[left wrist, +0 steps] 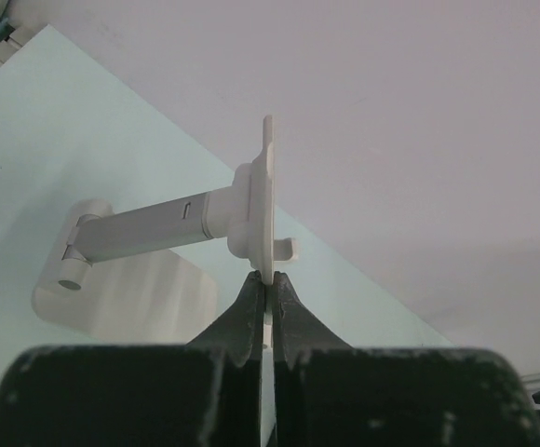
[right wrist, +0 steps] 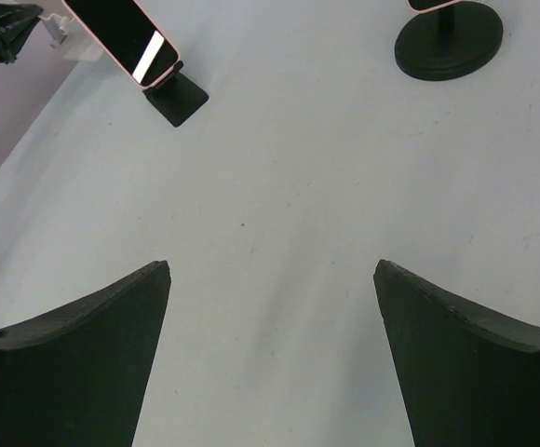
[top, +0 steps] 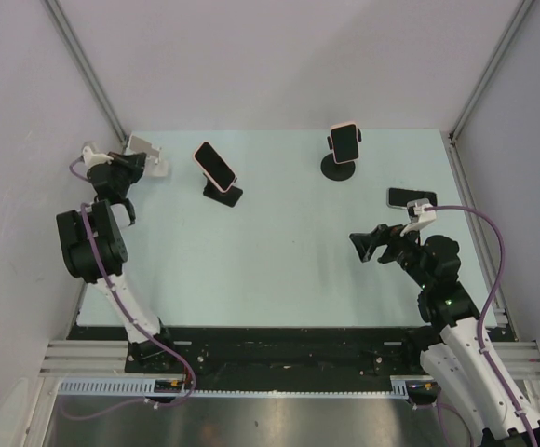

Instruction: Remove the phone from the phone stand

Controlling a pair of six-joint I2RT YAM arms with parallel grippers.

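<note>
Phones number three, and stands three. Nearest, the right arm is bent at the elbow and reaches in toward the middle of the table (top: 279, 279). The right gripper (top: 368, 244) hovers over bare surface with its jaws spread wide and nothing between them. Just beyond its wrist, by the right edge, the flat phone (top: 408, 196) lies on the table, off any stand and partly hidden by the wrist.

Farther, left of centre, the left phone (top: 213, 164) leans screen-up on the wedge stand (top: 225, 195). The left arm is folded high and stretches to the far-left corner. There the left gripper (left wrist: 268, 284) is clenched, its tips pinching the lower edge of the white stand's (left wrist: 158, 228) plate. No phone shows on that plate.

Farthest, the far phone (top: 345, 142) sits upright on the round stand (top: 339, 169).
</note>
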